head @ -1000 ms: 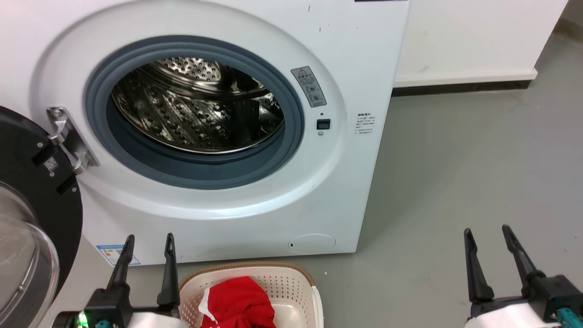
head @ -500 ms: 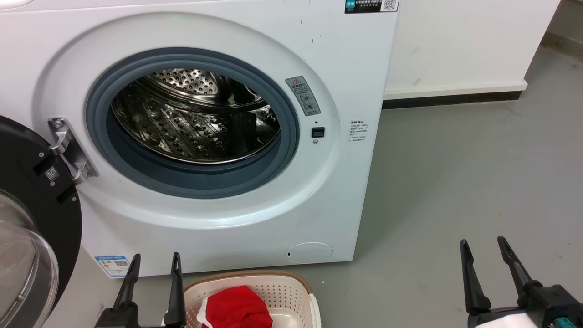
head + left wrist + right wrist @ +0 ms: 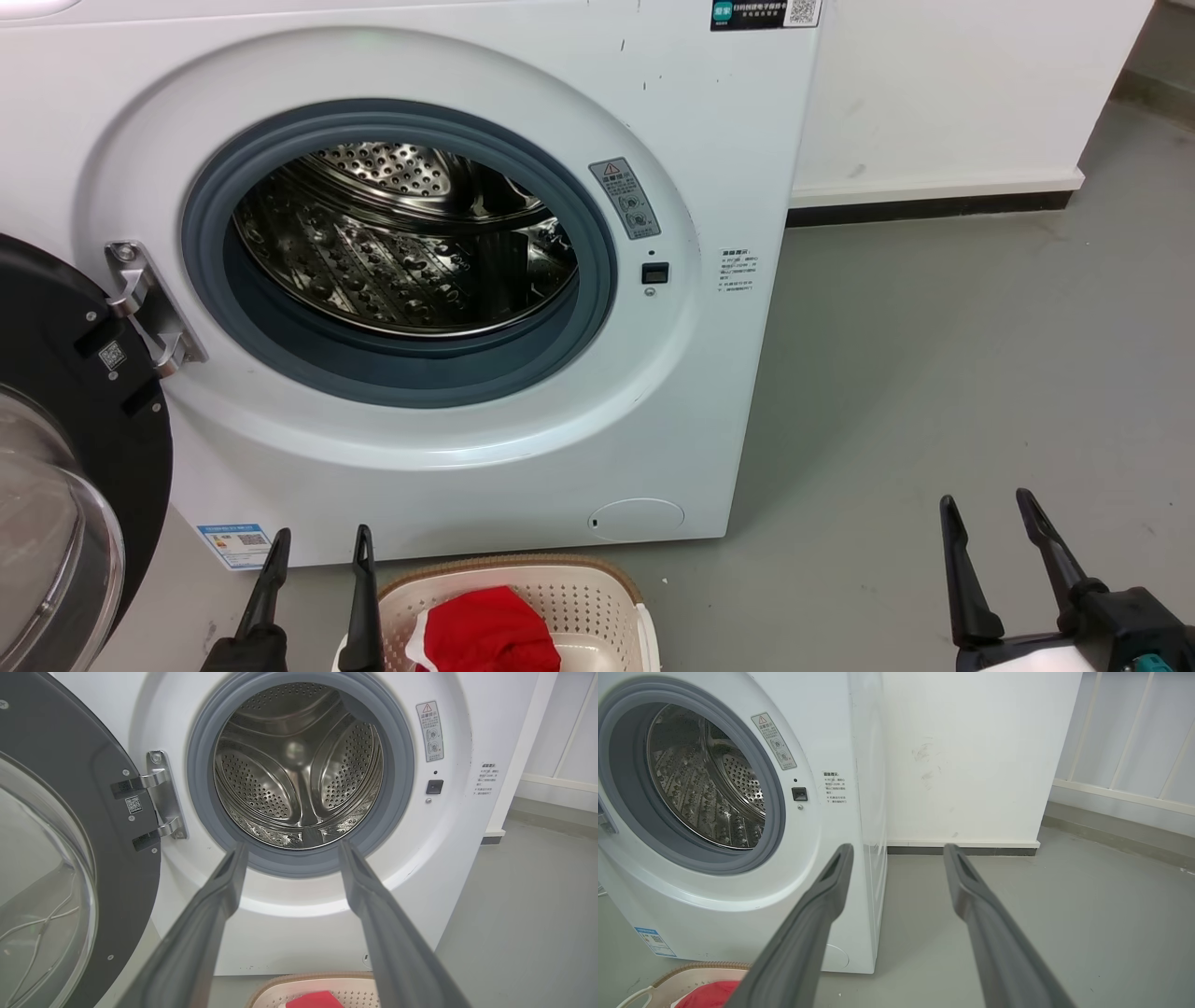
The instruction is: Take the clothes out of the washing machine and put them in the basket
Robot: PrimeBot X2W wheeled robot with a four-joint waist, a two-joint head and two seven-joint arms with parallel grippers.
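Since the red clothes lie heaped in the basket, which sits on the floor just in front of the washing machine at 6 o'clock from the porthole, the job looks to be at its closing step. The door is swung fully open at 9 o'clock. Through the opening, the drum presents bare perforated steel, and the left wrist view looks straight in at its paddles and back wall.

The left gripper hangs at 7 o'clock from the porthole, just beside the basket's left rim, with its jaws wide and nothing between them. The right gripper hangs well apart over open floor at 4 o'clock, its jaws likewise wide and carrying nothing.

My judgement is that unloading is done or nearly so. The only doubt is the lowest front of the drum, which the grey seal partly hides from the head view. The next move therefore calls for a look over that lip rather than a blind reach. If a garment is tucked there, the left arm is better placed to go in. If not, both arms need only draw back from the machine without catching the basket.
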